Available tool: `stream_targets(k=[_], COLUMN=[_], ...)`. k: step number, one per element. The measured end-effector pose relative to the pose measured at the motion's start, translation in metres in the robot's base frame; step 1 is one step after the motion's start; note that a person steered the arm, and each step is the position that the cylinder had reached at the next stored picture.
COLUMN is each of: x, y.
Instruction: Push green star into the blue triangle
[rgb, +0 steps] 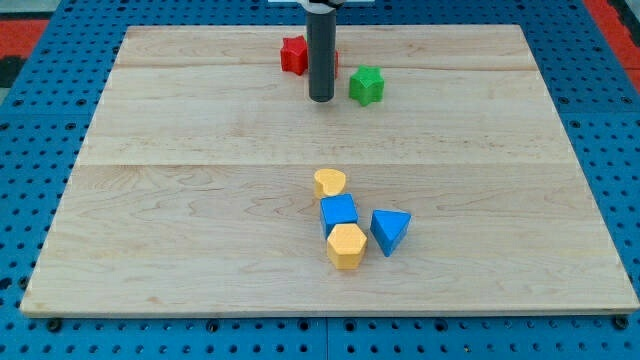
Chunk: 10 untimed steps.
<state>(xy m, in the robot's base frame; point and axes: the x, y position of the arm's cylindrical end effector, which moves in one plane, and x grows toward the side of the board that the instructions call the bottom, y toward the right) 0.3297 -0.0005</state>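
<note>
The green star (367, 85) lies near the view's top, right of centre. My tip (321, 98) stands just left of the star, with a small gap between them. The blue triangle (389, 231) lies far below, toward the view's bottom, right of a blue cube (338, 211). The rod hides part of a red block (294, 54) behind it.
A yellow heart (329, 182) sits just above the blue cube. A yellow hexagon (347, 245) sits just below the cube and left of the triangle. The wooden board (150, 220) lies on a blue pegboard.
</note>
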Motion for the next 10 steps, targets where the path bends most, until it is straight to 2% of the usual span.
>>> stream_targets(k=[2, 3, 4, 5, 6, 7, 9, 10], x=[-0.031, -0.02, 0.036, 0.017, -0.022, -0.015, 0.063, 0.038], y=[0.035, 0.059, 0.067, 0.068, 0.087, 0.123, 0.092, 0.108])
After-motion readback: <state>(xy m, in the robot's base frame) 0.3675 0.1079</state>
